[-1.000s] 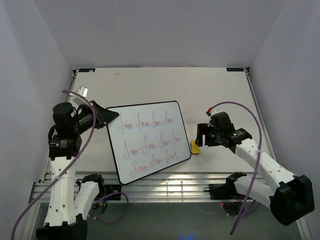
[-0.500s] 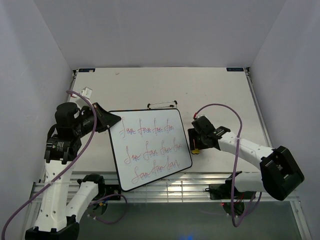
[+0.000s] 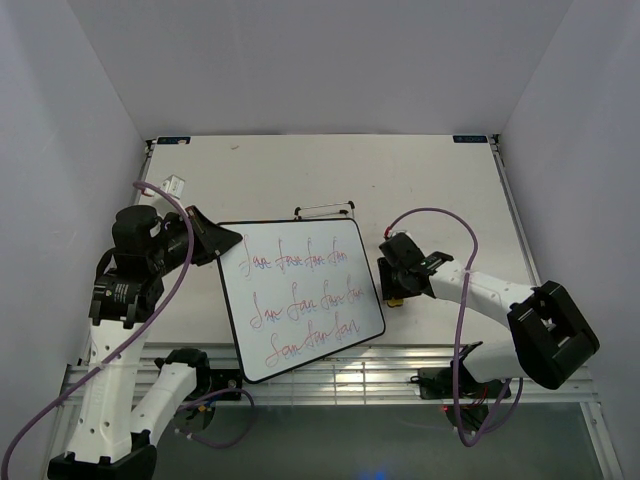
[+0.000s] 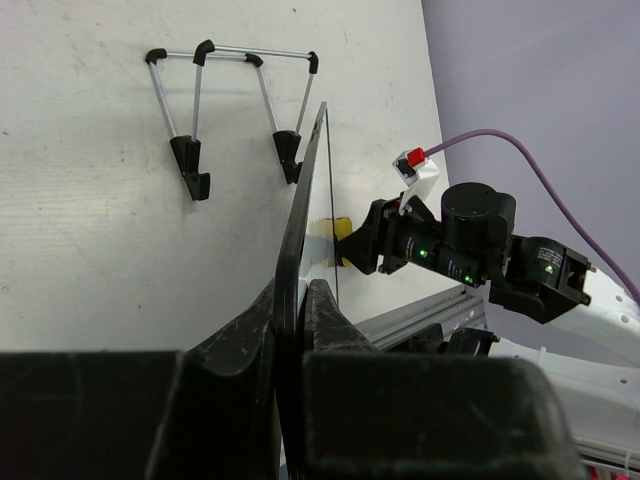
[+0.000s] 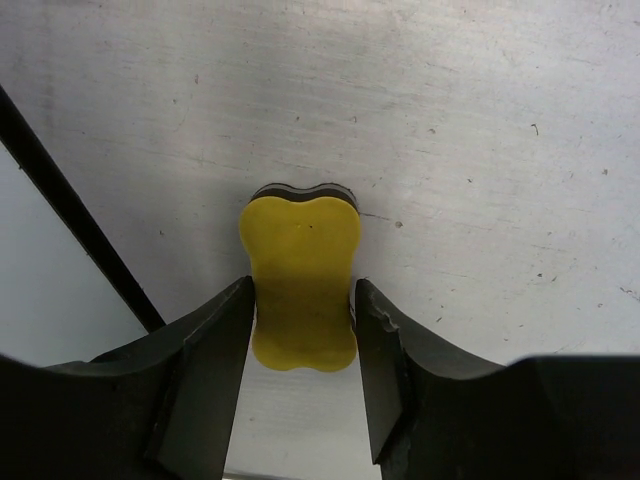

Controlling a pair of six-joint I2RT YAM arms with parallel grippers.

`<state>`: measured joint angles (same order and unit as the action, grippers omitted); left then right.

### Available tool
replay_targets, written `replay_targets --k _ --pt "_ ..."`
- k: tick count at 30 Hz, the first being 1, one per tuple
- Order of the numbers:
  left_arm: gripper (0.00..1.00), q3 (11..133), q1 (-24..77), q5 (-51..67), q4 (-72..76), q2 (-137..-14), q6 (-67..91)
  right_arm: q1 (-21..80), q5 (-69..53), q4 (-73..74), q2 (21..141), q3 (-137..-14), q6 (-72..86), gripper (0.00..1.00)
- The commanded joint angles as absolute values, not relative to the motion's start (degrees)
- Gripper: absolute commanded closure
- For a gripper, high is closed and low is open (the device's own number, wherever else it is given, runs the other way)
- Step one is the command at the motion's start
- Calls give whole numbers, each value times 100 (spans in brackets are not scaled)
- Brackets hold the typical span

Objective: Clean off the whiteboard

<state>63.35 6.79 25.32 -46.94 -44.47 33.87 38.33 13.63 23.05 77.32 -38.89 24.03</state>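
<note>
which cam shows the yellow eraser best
Right wrist: the yellow eraser fills the middle, whole outline clear, between the fingers of the right claw. Top external shows only a yellow sliver under that claw; left wrist shows a scrap past the whiteboard edge.

Whiteboard (image 4: pixel 300 230) edge-on, face hidden; eraser (image 4: pixel 340 230) largely hidden.

robot lab test cell. plain white walls (image 3: pixel 70 120) box in a white table (image 3: pixel 420 180) on three sides. slotted metal rail (image 3: pixel 380 372) runs along the near edge. left arm (image 3: pixel 105 390) and right arm (image 3: pixel 490 293), both white robot arms, are mounted there, with purple cables (image 3: pixel 470 222) looping off them. even overhead light, yellow eraser and small metal stand on the work surface.
</note>
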Motion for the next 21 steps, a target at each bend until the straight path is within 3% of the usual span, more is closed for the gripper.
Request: replay_targets --k 1,10,16,21 --pt "100 6232 721 1652 -5010 -4500 2057 3867 1485 2109 7743 -4043 2478 50" --pt "100 6056 738 1995 -4887 -4544 2039 3876 1538 2118 7594 -4017 2443 61" --pt "100 5924 738 2135 -4781 -4623 2030 3867 1705 2180 7242 -4008 2365 64" --pt "100 5933 738 2136 -4746 -4623 2021 3858 1652 2118 7619 -3946 2303 64"
